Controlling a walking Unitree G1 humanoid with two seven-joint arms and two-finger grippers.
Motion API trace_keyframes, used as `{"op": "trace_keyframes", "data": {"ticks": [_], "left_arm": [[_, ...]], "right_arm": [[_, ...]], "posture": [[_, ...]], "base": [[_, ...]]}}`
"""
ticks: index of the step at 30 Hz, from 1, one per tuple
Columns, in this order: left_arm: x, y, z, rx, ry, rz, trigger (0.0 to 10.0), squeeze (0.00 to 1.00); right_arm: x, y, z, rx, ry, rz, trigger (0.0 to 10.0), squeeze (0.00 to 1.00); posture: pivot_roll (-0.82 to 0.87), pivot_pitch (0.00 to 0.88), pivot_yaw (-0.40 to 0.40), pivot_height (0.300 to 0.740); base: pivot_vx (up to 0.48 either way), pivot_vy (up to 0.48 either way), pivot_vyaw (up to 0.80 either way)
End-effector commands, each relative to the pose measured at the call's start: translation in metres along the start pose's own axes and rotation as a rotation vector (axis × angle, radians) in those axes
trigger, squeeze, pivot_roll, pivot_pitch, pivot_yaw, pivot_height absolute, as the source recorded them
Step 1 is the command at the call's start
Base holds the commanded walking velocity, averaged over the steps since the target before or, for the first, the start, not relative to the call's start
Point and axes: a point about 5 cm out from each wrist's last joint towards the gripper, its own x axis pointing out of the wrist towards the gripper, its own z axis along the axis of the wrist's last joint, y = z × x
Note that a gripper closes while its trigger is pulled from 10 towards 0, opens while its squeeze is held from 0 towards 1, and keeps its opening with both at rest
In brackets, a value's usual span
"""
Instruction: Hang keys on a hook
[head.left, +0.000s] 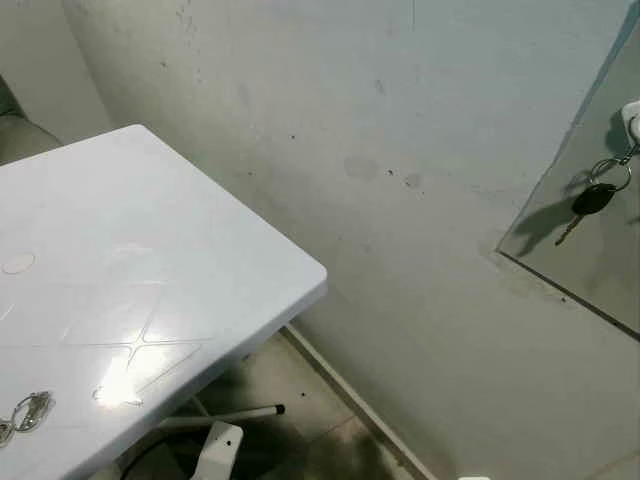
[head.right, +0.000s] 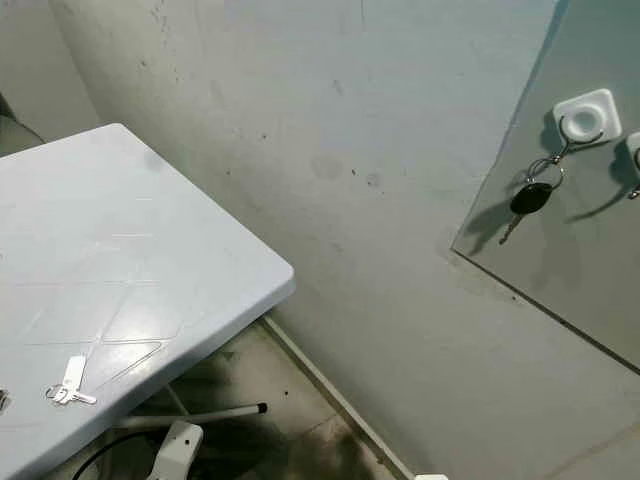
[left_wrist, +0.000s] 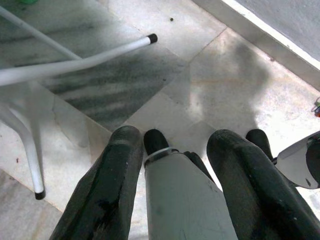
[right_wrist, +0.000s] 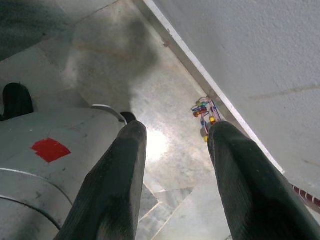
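Keys (head.right: 70, 385) lie near the table (head.right: 200, 250) edge, both my grippers hang spread and empty, so a clumsy grab could knock them off.

Plain home corner: scuffed painted wall (head.right: 330, 130), marble-tiled floor (left_wrist: 200, 90) below it, white plastic desk (head.left: 150, 260) beside it, stick-on hooks (head.right: 587, 113) mounted on it.

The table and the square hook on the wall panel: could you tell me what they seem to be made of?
The table looks like white moulded plastic with a glossy finish: it reflects a bright glare and carries shallow pressed lines. The square hook appears to be white plastic too, smooth with rounded corners, though its small size leaves that open.
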Motion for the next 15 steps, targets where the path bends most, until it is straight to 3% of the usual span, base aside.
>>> {"op": "trace_keyframes", "data": {"ticks": [1,15], "left_arm": [[-0.0015,0.0033,-0.005,-0.003,0.012,0.009,10.0,0.0],[-0.0014,0.0003,-0.0063,0.007,0.011,0.0,10.0,0.0]], "right_arm": [[-0.0004,0.0011,-0.0019,0.0,0.006,0.001,10.0,0.0],[-0.0022,0.0038,-0.011,0.015,0.038,-0.003,10.0,0.0]], "posture": [[-0.14,0.018,-0.013,0.74],[-0.15,0.022,0.0,0.74]], "base": [[0.0,0.0,0.0],[0.0,0.0,0.0]]}}
